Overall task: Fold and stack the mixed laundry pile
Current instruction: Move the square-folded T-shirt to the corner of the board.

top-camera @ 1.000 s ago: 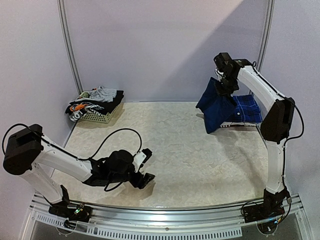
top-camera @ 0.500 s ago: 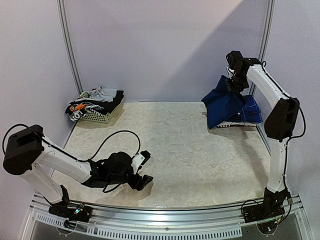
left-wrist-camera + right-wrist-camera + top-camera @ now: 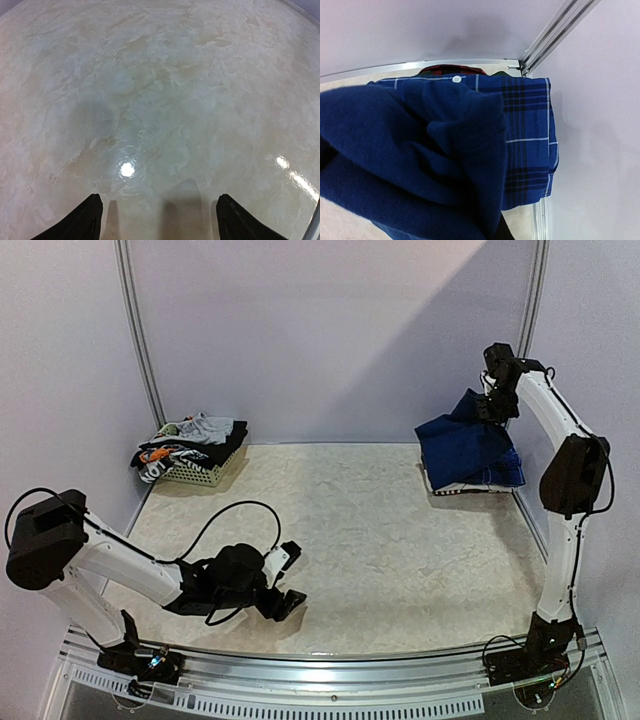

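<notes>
A navy garment (image 3: pixel 462 445) is draped over the folded blue plaid shirt (image 3: pixel 505 472) in the table's far right corner, one end lifted in a peak to the right gripper (image 3: pixel 492 405). The claw has that end of the cloth pinched; its fingers are buried in fabric in the wrist view, so the depth of the bite cannot be read.

From above, the navy garment's long axis runs roughly left to right along the back wall. Its held end points up toward the corner post (image 3: pixel 530 330), and its loose end spreads leftward and hangs a little past the stack's edge. In the right wrist view the plaid shirt (image 3: pixel 527 125) shows beyond the navy folds (image 3: pixel 410 150), its button edge toward the wall, with what may be a red piece (image 3: pixel 445 67) beneath it.

The step in hand appears to be laying this piece on the stack. Doing it well likely means lowering the held end straight down so the edges square with the plaid below, letting go only once the cloth lies flat, then drawing clear without dragging the top layer.

The left gripper (image 3: pixel 292 575) rests low by the near edge, jaws wide apart over bare table (image 3: pixel 380 540), holding nothing. The unfolded laundry pile (image 3: pixel 190 440) sits in a white basket (image 3: pixel 200 475) at the far left, well apart from the stack.
</notes>
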Tool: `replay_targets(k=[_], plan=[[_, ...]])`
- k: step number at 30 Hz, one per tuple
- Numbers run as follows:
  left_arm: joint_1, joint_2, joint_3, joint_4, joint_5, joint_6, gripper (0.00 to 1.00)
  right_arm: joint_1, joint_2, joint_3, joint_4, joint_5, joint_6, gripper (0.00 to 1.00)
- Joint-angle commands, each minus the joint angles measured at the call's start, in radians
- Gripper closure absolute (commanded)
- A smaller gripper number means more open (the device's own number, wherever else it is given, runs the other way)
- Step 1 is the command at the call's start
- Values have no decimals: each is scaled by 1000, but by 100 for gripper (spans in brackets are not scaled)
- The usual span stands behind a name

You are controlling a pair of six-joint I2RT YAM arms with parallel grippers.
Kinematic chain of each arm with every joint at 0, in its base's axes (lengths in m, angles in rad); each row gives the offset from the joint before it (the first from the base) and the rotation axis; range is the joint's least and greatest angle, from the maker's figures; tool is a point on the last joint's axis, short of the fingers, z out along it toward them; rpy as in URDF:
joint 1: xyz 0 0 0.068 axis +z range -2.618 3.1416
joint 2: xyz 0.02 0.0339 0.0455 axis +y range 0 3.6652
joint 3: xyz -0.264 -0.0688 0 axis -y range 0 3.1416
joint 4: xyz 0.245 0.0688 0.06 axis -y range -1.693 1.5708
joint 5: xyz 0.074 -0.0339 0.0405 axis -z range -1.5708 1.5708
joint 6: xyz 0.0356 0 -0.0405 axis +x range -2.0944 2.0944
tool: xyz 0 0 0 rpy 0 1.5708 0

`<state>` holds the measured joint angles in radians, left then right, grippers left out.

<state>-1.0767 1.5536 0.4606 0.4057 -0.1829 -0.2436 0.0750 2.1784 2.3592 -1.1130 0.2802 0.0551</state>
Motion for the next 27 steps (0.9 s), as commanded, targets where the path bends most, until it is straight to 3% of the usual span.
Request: replay_targets(k=[1,10,27], plan=[[15,8,8,7,17,-11,20,-46,54,13,81,-15,26,100],[15,24,21,8,26,-13,20,-104,109,-2,141,-13,73,100],[15,30,29,10,41,-16,21,-197,176,-17,176,-104,340,100]])
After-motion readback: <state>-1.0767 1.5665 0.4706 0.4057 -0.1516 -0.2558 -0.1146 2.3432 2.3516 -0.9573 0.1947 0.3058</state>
